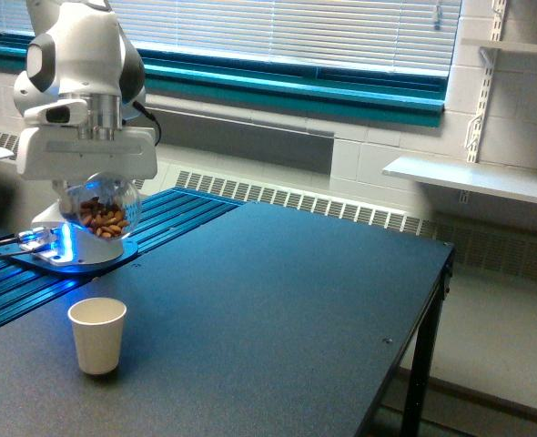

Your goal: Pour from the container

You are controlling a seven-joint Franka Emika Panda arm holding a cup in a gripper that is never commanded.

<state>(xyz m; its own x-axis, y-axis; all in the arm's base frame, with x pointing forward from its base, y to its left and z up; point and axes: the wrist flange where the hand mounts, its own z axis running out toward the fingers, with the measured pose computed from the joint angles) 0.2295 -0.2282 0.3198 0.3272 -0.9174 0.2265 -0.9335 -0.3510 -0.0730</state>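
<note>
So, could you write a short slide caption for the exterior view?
Panda hand holds a clear tumbler of brown pieces above a paper cup on the dark table.

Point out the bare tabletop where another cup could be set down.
Most of the dark table is bare: everything from the paper cup toward the exterior view's right edge. It is crowded only at the left, where the gripper holds the clear tumbler above the cup.

I see a dark table [296,300] | cream paper cup [97,335] upright near its front edge, exterior view's left | closed blinds [287,32] above a teal sill [296,91] | radiator grille [296,200] | white wall shelf [473,179], right
</note>
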